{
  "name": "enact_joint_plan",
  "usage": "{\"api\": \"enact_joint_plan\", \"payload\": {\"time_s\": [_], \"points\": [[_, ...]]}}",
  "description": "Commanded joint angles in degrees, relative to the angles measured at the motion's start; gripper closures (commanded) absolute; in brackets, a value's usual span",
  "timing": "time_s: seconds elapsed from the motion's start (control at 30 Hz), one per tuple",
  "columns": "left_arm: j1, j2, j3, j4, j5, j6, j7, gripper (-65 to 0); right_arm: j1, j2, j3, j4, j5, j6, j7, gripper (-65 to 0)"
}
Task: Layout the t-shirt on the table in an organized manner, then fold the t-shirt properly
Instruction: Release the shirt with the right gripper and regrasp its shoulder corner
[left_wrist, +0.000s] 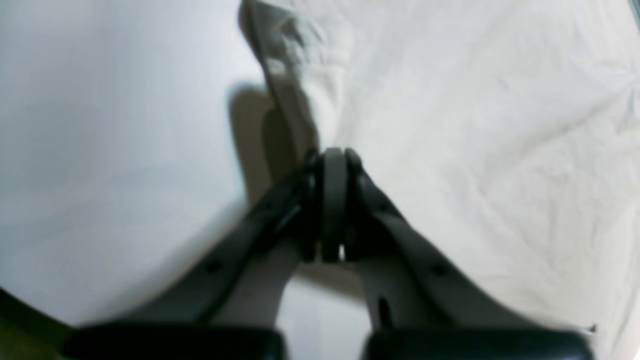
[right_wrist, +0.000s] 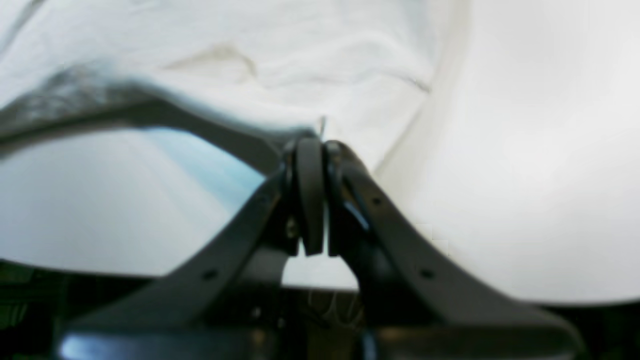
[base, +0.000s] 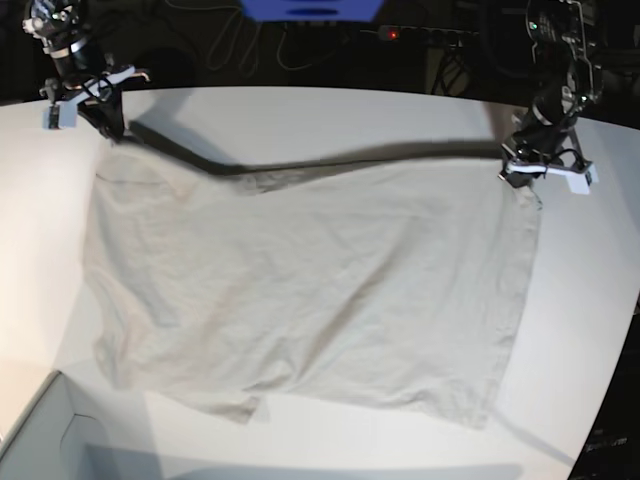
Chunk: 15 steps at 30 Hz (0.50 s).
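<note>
The light grey-beige t-shirt (base: 300, 280) lies spread across the white table (base: 330, 115). Its far edge is raised off the surface between my two grippers and casts a dark shadow band. My left gripper (base: 527, 172) is shut on the shirt's far right corner. In the left wrist view the closed gripper (left_wrist: 333, 152) pinches the cloth (left_wrist: 475, 125). My right gripper (base: 112, 128) is shut on the far left corner. In the right wrist view the gripper (right_wrist: 315, 142) holds the lifted edge of the shirt (right_wrist: 300, 60) above the table (right_wrist: 525, 175).
A pale box corner (base: 40, 430) sits at the front left, next to the shirt's near edge. Dark equipment and cables (base: 300, 40) lie beyond the table's far edge. The table's curved edge (right_wrist: 150, 275) shows close behind my right gripper.
</note>
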Motion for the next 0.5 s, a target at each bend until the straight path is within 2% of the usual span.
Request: {"api": "enact_joint_plan", "payload": {"time_s": [0.0, 0.07, 0.13, 0.23, 0.27, 0.33, 0.37, 0.47], "points": [[0.33, -0.54, -0.26, 1.10, -0.36, -0.52, -0.79, -0.5, -0.22, 1.39, 0.32, 0.70, 0.71, 0.23, 1.68, 0.0], [0.42, -0.54, -0.26, 1.10, -0.44, -0.52, -0.79, -0.6, -0.31, 2.53, 0.32, 0.44, 0.71, 0.23, 1.42, -2.1], [0.95, -0.54, -0.26, 0.93, -1.76, -0.52, -0.70, -3.2, -0.39, 3.14, 0.41, 0.00, 0.71, 0.23, 1.42, -8.5], [1.65, -0.80, -0.26, 1.10, -4.75, -0.52, -0.70, -15.8, -1.18, 4.38, 0.41, 0.00, 0.80, 0.23, 1.42, -19.2], [1.91, -0.98, -0.26, 1.10, -5.98, -0.52, -0.70, -22.1, -1.54, 4.64, 0.58, 0.26, 0.97, 0.23, 1.51, -23.0], [2.62, -1.06, -0.26, 1.10, -7.83, -0.52, -0.70, -31.5, -2.06, 4.29, 4.01, 1.41, 1.06, 0.23, 1.60, -29.1], [2.71, -1.15, -0.26, 1.10, -8.27, -0.52, -0.70, -33.6, -2.41, 3.76, 6.03, 2.02, 1.15, 0.23, 1.60, -30.9], [2.79, -1.59, -0.26, 1.10, -8.88, -0.52, -0.70, -33.8, -2.33, 1.39, 11.75, 5.45, 2.73, 0.23, 1.60, -31.9]]}}
